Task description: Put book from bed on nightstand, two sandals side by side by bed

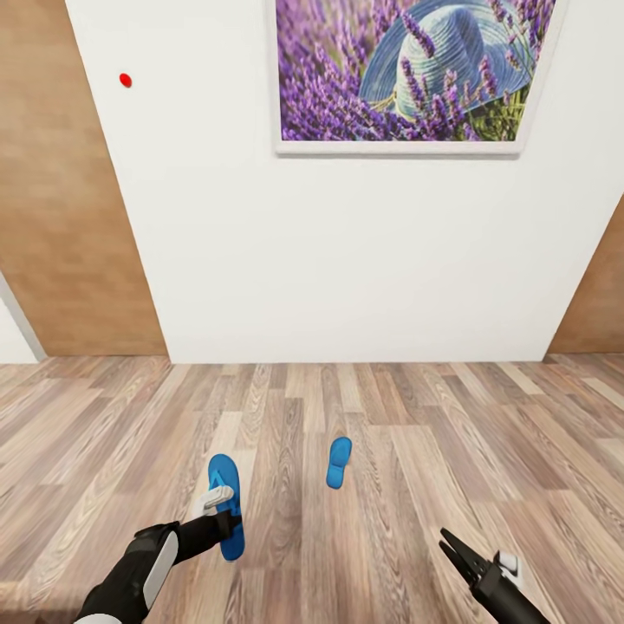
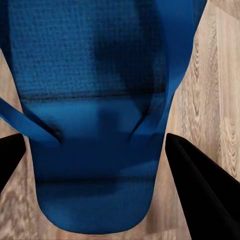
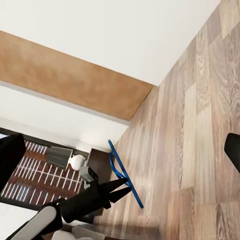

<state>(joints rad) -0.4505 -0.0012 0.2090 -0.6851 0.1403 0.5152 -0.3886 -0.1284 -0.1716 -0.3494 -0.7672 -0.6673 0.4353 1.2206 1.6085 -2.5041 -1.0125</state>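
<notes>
Sandal step in hand, by my read. Left end effector [image 1: 222,511] holds the near sandal [image 1: 227,504] up off the wood floor [image 1: 390,485], nearer the head view's left side. Left wrist view has the dark fingers [image 2: 200,185] spread wide, one either side of the blue sole [image 2: 95,165], held apart by its width and gripping it. The sandal is already lifted; in the right wrist view it shows edge-on [image 3: 125,175] just by the left arm's tip. Second sandal [image 1: 339,462] lies well apart from the first, further out toward the white wall [image 1: 347,260], roughly mid-floor. Right end effector [image 1: 459,555] hangs low at the view's right, jaws parted a little, holding nothing. Bed and book aren't in front of the robot here; a framed lavender picture [image 1: 407,74] hangs on the wall. Next move prob. calls for keeping the left fingers closed across the sole's width, square to it so the thin flat sandal doesn't slip or tilt, while moving on toward the other sandal. The other sandal then needs fetching to lie alongside.
</notes>
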